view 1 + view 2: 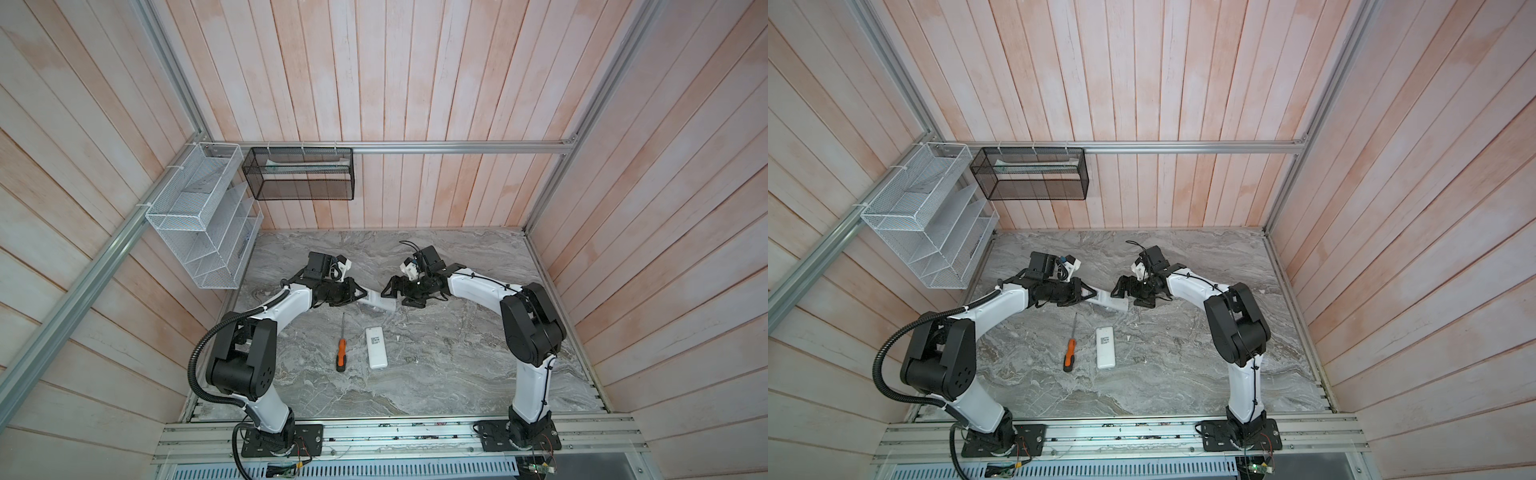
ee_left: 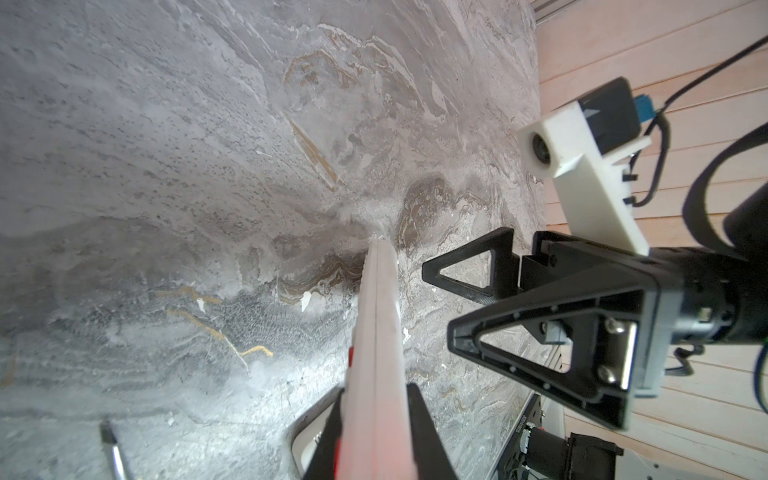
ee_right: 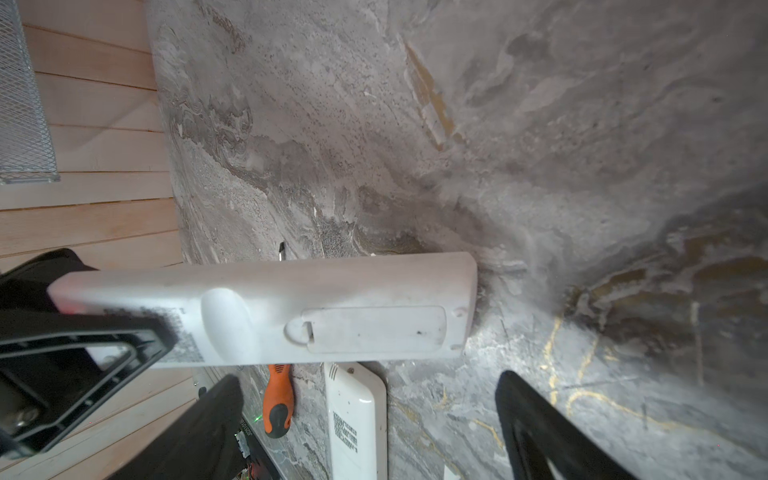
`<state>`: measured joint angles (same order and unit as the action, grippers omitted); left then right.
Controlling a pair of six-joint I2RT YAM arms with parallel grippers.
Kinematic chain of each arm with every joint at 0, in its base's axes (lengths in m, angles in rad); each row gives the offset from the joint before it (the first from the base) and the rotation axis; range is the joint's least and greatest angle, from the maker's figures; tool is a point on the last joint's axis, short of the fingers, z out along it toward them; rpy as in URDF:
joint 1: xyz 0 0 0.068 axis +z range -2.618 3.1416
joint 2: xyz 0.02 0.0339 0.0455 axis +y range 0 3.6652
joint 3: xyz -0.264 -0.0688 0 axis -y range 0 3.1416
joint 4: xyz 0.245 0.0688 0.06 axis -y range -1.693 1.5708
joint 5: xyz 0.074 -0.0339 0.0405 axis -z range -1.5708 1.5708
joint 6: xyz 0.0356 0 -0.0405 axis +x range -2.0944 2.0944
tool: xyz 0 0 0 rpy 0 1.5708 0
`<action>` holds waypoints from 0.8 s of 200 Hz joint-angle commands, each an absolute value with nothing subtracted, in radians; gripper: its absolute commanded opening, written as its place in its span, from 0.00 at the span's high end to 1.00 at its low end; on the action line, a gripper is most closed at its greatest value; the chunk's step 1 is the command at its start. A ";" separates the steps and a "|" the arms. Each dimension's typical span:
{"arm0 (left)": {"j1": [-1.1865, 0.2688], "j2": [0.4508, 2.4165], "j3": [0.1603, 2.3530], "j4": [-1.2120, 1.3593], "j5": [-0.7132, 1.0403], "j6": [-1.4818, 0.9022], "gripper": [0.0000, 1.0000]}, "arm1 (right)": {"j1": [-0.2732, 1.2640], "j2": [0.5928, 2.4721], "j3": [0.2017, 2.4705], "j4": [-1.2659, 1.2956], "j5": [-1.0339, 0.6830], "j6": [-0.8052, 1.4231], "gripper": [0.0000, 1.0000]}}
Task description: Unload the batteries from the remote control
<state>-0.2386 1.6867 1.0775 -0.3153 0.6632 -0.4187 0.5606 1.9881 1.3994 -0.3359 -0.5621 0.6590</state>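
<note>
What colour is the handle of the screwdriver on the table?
The screwdriver handle is orange with black parts, seen best in the right wrist view.

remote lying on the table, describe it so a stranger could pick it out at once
Look at the middle of the grey marble table, between the two arms. There a white remote lies flat just right of the orange-handled screwdriver in both top views. Unlike the other white remote, held by the left gripper farther back, nothing grips it.
</note>
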 commanded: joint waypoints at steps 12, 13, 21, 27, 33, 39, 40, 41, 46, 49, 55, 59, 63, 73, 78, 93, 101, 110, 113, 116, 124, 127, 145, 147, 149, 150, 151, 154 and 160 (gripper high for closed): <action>-0.233 1.730 1.066 -0.386 0.561 -0.377 1.00 | 0.568 2.023 1.393 -0.318 -0.591 0.661 0.06; -0.233 1.730 1.066 -0.386 0.561 -0.377 1.00 | 0.569 2.023 1.392 -0.318 -0.591 0.662 0.06; -0.232 1.730 1.066 -0.385 0.562 -0.378 1.00 | 0.570 2.026 1.388 -0.315 -0.593 0.663 0.07; -0.233 1.730 1.064 -0.384 0.563 -0.379 1.00 | 0.572 2.029 1.386 -0.314 -0.593 0.663 0.07; -0.232 1.731 1.065 -0.384 0.564 -0.379 1.00 | 0.571 2.031 1.384 -0.312 -0.592 0.663 0.07; -0.233 1.731 1.063 -0.383 0.566 -0.379 1.00 | 0.574 2.034 1.383 -0.310 -0.593 0.662 0.08; -0.232 1.731 1.063 -0.382 0.566 -0.379 1.00 | 0.573 2.033 1.384 -0.310 -0.593 0.663 0.08; -0.233 1.732 1.063 -0.382 0.566 -0.379 1.00 | 0.573 2.034 1.384 -0.310 -0.592 0.663 0.07; -0.233 1.730 1.062 -0.384 0.566 -0.379 1.00 | 0.575 2.038 1.384 -0.310 -0.593 0.663 0.08; -0.233 1.731 1.062 -0.384 0.565 -0.379 1.00 | 0.574 2.039 1.384 -0.309 -0.595 0.663 0.08; -0.232 1.730 1.062 -0.384 0.566 -0.379 1.00 | 0.576 2.042 1.384 -0.307 -0.595 0.663 0.08; -0.233 1.730 1.061 -0.384 0.566 -0.379 1.00 | 0.578 2.044 1.385 -0.306 -0.595 0.663 0.08; -0.233 1.730 1.060 -0.384 0.566 -0.378 1.00 | 0.580 2.045 1.385 -0.307 -0.595 0.663 0.08; -0.233 1.727 1.062 -0.386 0.566 -0.377 1.00 | 0.582 2.050 1.387 -0.307 -0.595 0.663 0.08; -0.232 1.727 1.060 -0.386 0.566 -0.376 1.00 | 0.583 2.052 1.387 -0.307 -0.594 0.661 0.08; -0.233 1.727 1.060 -0.384 0.568 -0.379 1.00 | 0.588 2.058 1.387 -0.308 -0.591 0.661 0.08; -0.233 1.727 1.058 -0.382 0.569 -0.380 1.00 | 0.589 2.061 1.386 -0.308 -0.591 0.661 0.08; -0.233 1.726 1.058 -0.381 0.569 -0.382 1.00 | 0.589 2.063 1.384 -0.307 -0.588 0.661 0.08; -0.233 1.726 1.058 -0.381 0.569 -0.382 1.00 | 0.589 2.063 1.383 -0.306 -0.588 0.661 0.08; -0.233 1.726 1.057 -0.380 0.569 -0.382 1.00 | 0.589 2.063 1.382 -0.305 -0.588 0.661 0.08; -0.233 1.726 1.058 -0.380 0.571 -0.381 1.00 | 0.589 2.065 1.382 -0.304 -0.585 0.662 0.09; -0.233 1.726 1.058 -0.380 0.571 -0.382 1.00 | 0.589 2.067 1.382 -0.304 -0.586 0.661 0.09; -0.233 1.727 1.058 -0.380 0.571 -0.383 1.00 | 0.589 2.071 1.385 -0.303 -0.582 0.663 0.09; -0.232 1.727 1.058 -0.380 0.572 -0.383 1.00 | 0.588 2.071 1.385 -0.302 -0.583 0.663 0.09; -0.233 1.727 1.057 -0.380 0.572 -0.383 1.00 | 0.588 2.071 1.386 -0.301 -0.582 0.664 0.09; -0.233 1.727 1.057 -0.380 0.572 -0.383 1.00 | 0.589 2.071 1.385 -0.300 -0.582 0.664 0.09; -0.233 1.727 1.056 -0.379 0.572 -0.382 1.00 | 0.589 2.071 1.385 -0.300 -0.582 0.664 0.09; -0.233 1.727 1.055 -0.380 0.572 -0.383 1.00 | 0.587 2.072 1.385 -0.298 -0.582 0.665 0.09; -0.233 1.727 1.055 -0.379 0.574 -0.382 1.00 | 0.587 2.072 1.385 -0.297 -0.582 0.667 0.09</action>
<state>-0.2356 1.6890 1.0775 -0.3153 0.6701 -0.4187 0.5819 2.0422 1.3937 -0.3103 -0.5888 0.6594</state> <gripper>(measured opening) 0.183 0.912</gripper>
